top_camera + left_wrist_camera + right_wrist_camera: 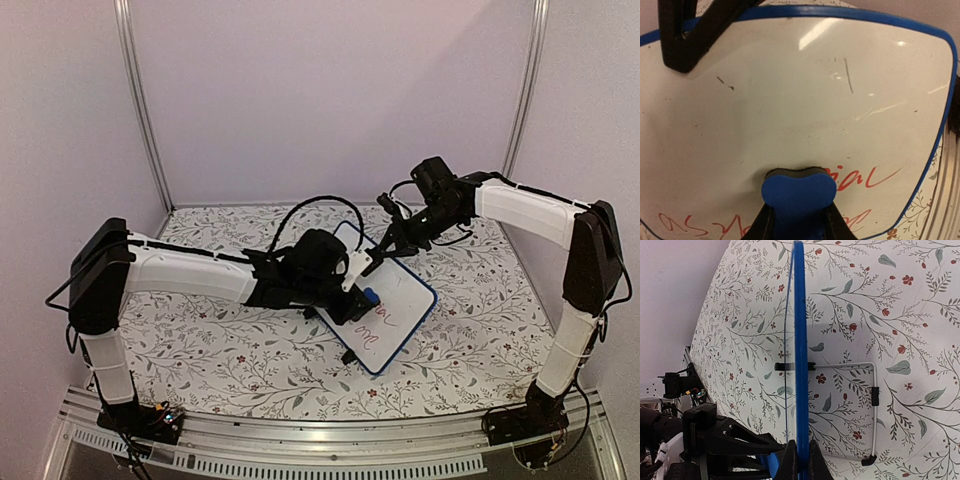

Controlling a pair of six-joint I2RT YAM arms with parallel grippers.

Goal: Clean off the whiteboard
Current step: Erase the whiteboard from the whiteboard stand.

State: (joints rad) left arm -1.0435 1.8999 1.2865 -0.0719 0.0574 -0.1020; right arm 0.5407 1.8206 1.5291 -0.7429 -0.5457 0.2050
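1. The whiteboard point(405, 300) sits mid-worktop point(200, 350). It looks light, rigid and slick-faced, so it is likely to slide and is best held by its blue frame.
2. The right tool point(800, 467) is clamped on the board's far frame edge.
3. The left tool point(360, 298) is clamped on the blue eraser point(799, 192), which presses the board at the red writing.

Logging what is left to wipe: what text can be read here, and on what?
"ial" (roughly): tail of a red handwritten word on the blue-framed white whiteboard, beside the blue eraser block.
Other red scrawl along the board's lower edge: unreadable.
No labels, brands or numbers visible.
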